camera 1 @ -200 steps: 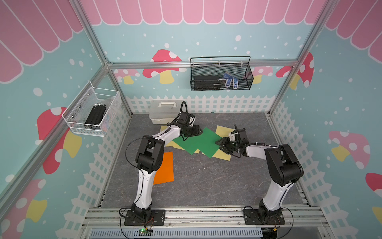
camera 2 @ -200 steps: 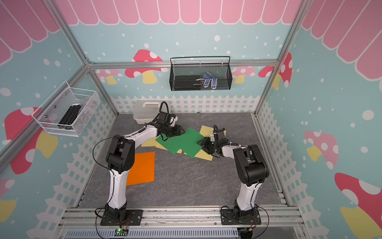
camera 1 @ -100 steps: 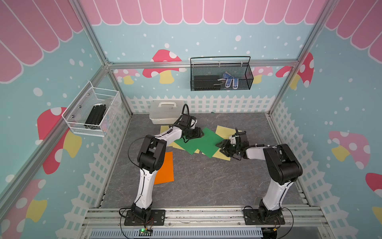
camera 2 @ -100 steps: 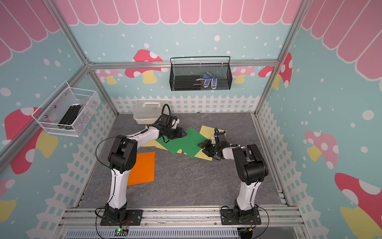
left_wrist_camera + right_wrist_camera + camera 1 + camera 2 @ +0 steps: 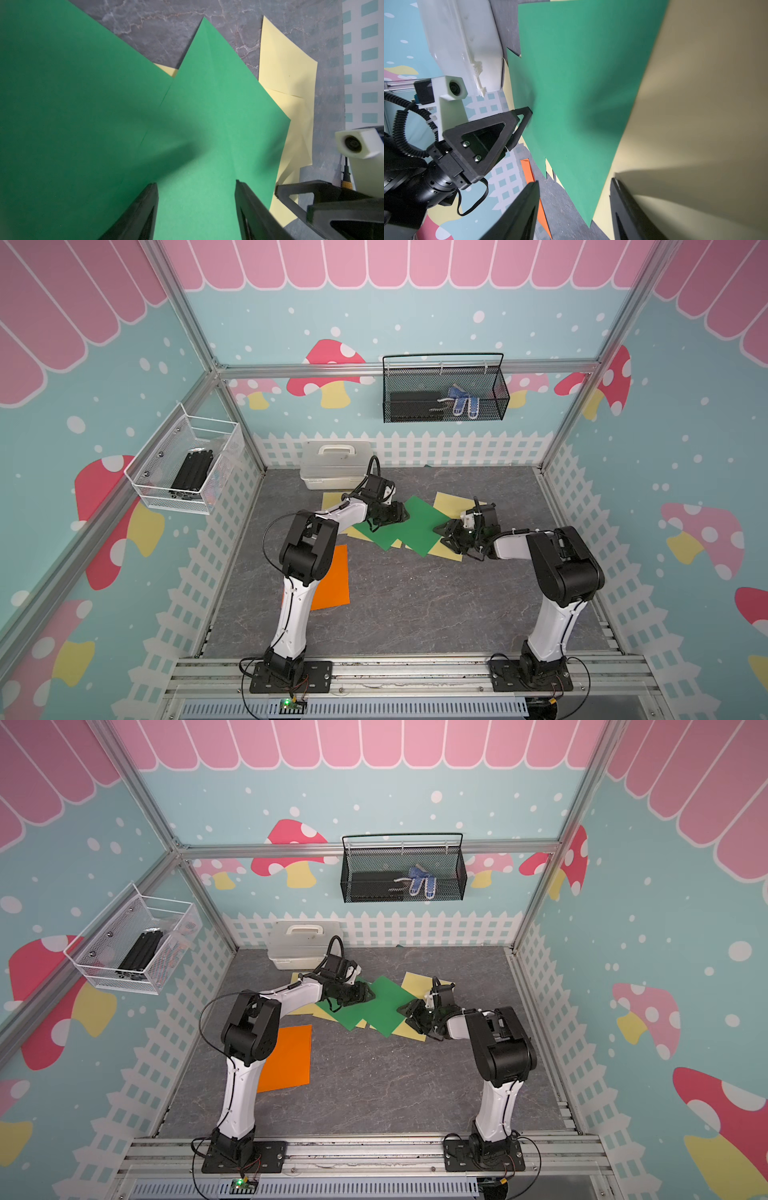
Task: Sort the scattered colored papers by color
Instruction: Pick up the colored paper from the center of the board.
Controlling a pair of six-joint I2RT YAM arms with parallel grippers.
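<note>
Two overlapping green papers [image 5: 417,526] [image 5: 384,1006] lie mid-table on pale yellow papers [image 5: 453,502] [image 5: 419,982]. An orange paper [image 5: 334,580] [image 5: 289,1056] lies apart at the front left. My left gripper [image 5: 401,514] [image 5: 196,184] is open and low over the green papers [image 5: 218,104], with nothing between its fingers. My right gripper [image 5: 441,531] [image 5: 575,181] is open too. It faces the left one at the right corner of the green paper [image 5: 581,93], with one finger over a yellow paper [image 5: 695,124]. An orange paper [image 5: 528,170] shows as a sliver.
A white lidded box [image 5: 336,464] [image 5: 463,41] stands at the back left, against the fence wall. A yellow paper [image 5: 332,501] lies just in front of it. A black wire basket [image 5: 444,389] and a white wire basket [image 5: 187,466] hang on the walls.
My left gripper has come down, closer to the green papers. My right gripper has barely shifted. Both stay open.
</note>
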